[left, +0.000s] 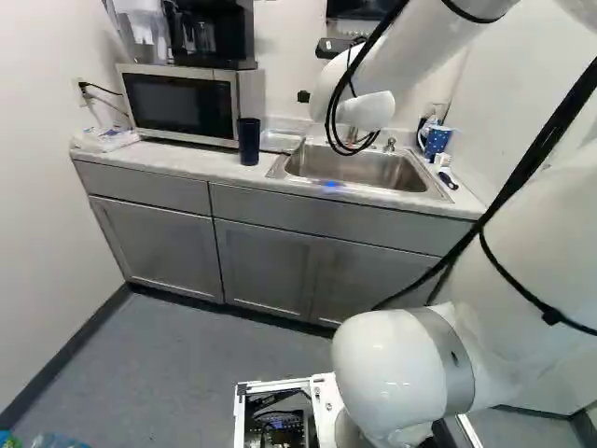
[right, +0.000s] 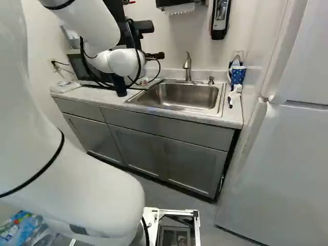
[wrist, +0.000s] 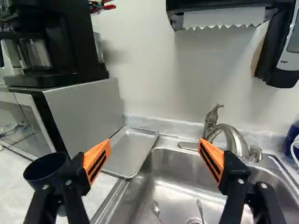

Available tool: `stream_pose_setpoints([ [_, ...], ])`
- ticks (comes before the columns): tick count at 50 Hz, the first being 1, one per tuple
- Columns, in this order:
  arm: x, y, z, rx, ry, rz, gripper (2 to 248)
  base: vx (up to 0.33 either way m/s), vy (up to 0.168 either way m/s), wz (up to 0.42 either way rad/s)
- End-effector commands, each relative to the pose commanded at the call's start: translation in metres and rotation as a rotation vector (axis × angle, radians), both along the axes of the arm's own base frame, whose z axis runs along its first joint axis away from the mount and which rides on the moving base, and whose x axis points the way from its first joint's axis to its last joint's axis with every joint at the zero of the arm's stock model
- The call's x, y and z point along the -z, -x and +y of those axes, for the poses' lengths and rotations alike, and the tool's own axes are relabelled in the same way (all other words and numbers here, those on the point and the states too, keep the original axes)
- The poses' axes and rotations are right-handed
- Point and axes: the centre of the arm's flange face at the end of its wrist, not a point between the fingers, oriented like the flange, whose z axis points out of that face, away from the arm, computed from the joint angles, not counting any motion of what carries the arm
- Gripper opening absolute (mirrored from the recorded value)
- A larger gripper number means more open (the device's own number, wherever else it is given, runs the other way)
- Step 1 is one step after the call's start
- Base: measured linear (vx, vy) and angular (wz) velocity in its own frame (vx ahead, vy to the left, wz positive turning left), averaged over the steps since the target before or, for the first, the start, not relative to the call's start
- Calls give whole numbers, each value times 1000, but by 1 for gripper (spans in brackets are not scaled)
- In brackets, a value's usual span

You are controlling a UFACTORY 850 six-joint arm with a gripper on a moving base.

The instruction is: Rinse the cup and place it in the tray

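Note:
In the right base view the gripper (right: 154, 55) is partly hidden behind the arm's wrist. The wrist view shows the gripper (wrist: 154, 151) open, with nothing held between its wide-spread orange pads. A dark blue cup (left: 249, 142) stands upright on the counter beside the microwave; in the wrist view this cup (wrist: 43, 170) is partly behind one finger, on the microwave side. Ahead of the gripper, the shallow metal tray (wrist: 130, 151) lies between microwave and sink. The steel sink (right: 187, 96) has a faucet (wrist: 229, 135) at its back.
Two spoons (wrist: 157, 210) lie in the sink. A microwave (left: 182, 105) with a black coffee machine (wrist: 51, 42) on top stands beside the tray. At the sink's other side are a blue patterned cup (right: 238, 75) and a brush (right: 234, 95). A paper towel dispenser (wrist: 219, 14) hangs above.

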Motion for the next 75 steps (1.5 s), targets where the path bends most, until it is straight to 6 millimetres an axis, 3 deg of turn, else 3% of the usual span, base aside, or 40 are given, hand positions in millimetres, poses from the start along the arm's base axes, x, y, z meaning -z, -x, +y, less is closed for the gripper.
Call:
stream_pose_setpoints([
  [25,0,0,0,0,0,0,247,86,-114,2],
  [75,0,0,0,0,0,0,247,27,-23,1],
])
